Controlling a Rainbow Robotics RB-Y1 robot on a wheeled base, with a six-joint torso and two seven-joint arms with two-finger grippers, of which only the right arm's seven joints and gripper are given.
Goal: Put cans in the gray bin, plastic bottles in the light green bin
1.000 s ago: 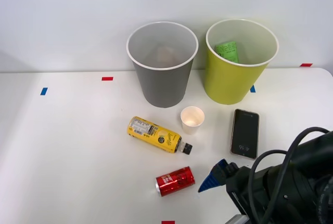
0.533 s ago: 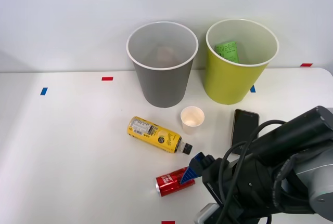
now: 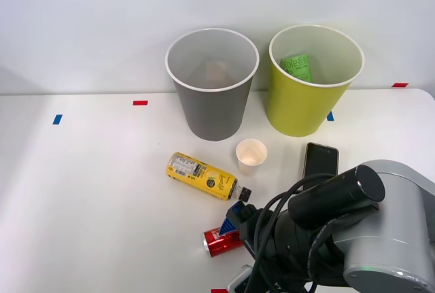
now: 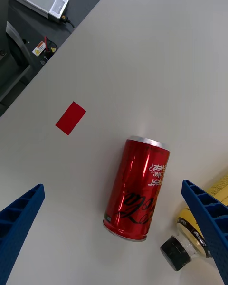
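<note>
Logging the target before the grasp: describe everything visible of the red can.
The can is small, red and glossy, metal by its look, with silver ends and white lettering. It lies on its side on the white table, undented as far as shown. The bottle lies close by, its black cap near one can end, seemingly apart. The open hand hovers over it, blue fingers on either side, not touching.

White script lettering runs along the red can [image 4: 137, 187], and the words "Coke" and "EVER?" can be made out. The yellow bottle [image 3: 202, 176] carries a white label panel with print too small to read.
</note>
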